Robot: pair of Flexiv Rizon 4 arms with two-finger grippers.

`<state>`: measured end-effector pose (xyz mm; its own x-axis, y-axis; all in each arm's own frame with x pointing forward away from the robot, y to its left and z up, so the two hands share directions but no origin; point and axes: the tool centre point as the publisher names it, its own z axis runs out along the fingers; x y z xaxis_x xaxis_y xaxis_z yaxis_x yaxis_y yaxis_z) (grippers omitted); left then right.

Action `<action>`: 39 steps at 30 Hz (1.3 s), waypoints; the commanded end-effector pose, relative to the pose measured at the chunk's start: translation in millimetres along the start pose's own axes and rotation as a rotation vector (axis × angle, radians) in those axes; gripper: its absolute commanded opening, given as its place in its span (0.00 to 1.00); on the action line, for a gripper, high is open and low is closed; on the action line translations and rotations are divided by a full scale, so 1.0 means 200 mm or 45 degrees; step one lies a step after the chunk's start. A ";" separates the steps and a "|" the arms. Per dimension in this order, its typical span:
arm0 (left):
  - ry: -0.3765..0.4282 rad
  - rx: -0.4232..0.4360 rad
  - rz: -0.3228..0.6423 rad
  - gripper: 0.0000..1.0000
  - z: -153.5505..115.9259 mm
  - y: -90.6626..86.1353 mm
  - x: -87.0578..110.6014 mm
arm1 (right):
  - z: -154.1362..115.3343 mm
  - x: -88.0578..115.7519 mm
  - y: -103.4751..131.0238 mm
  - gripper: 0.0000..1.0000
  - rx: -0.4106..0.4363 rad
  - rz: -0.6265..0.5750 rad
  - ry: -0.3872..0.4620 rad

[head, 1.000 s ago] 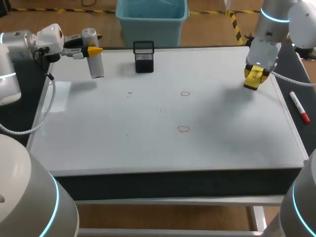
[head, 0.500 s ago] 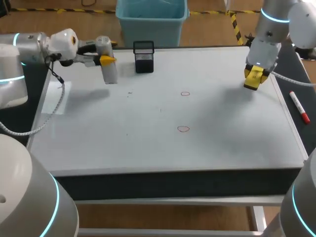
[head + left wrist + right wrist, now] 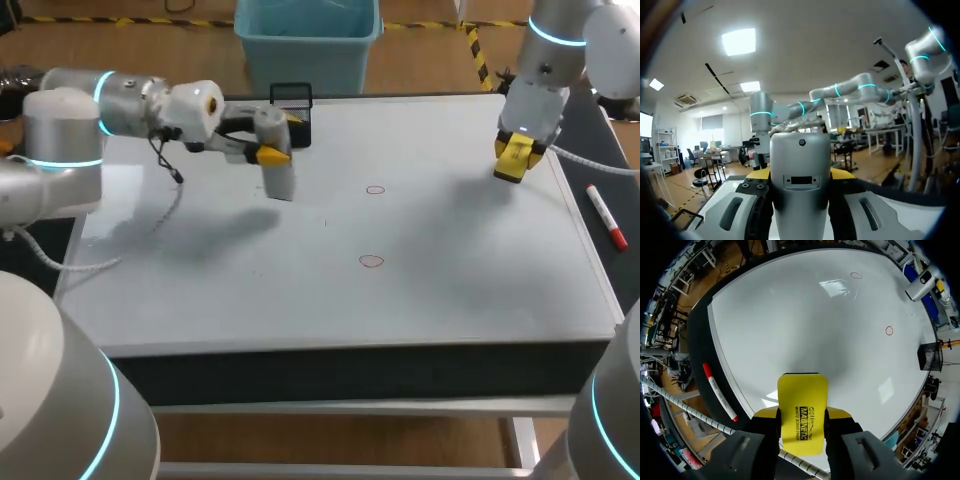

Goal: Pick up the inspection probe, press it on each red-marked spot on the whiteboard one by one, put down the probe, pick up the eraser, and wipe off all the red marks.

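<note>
The step in hand, as I judge it, is the carry toward the first press: the left tool pinches the inspection probe between its yellow tips, the grey cylinder hanging nose-down over the whiteboard and seemingly clear of the surface, since its shadow falls apart from it. It stands to the left of the farther red ring, with the nearer red ring closer to the front edge. Neither ring is under the probe, so no spot is being pressed. The next move calls for bringing the probe's lower end across until it sits over the farther red ring, then lowering it straight down to press inside the ring, and doing the same at the nearer one. The right tool hangs over the board's far right part, pinching the yellow eraser, so wiping waits on the pressing and on the probe being put down. A black mesh holder stands just behind the left tool at the desk's back edge, and a red-capped marker pen lies beside the board on the right.
</note>
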<state>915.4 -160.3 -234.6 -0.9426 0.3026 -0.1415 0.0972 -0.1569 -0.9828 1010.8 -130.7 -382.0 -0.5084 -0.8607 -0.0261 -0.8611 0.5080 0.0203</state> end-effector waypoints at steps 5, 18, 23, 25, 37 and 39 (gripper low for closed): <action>0.110 0.060 -0.004 0.00 0.21 0.04 0.02 | 0.00 0.00 0.00 0.00 0.001 -0.003 0.003; 0.195 0.025 -0.010 0.00 0.40 0.11 -0.14 | 0.00 0.00 0.00 0.00 0.001 -0.003 0.003; 0.200 0.038 -0.033 0.00 0.45 0.17 -0.23 | 0.00 0.00 0.00 0.00 0.001 -0.003 0.003; 0.199 0.026 -0.047 0.00 0.47 0.19 -0.27 | 0.00 0.00 0.00 0.00 0.001 -0.003 0.003; 0.150 0.065 -0.133 0.00 0.53 0.28 -0.47 | 0.00 0.00 0.00 0.00 0.001 -0.003 0.003; 0.145 0.072 -0.146 0.00 0.53 0.29 -0.48 | 0.00 0.00 0.00 0.00 0.001 -0.003 0.003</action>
<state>969.0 -292.2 -258.8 -0.9338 0.3557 -0.0383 -0.0165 -0.1498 -0.9886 1010.8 -130.8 -382.0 -0.5085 -0.8607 -0.0265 -0.8611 0.5081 0.0199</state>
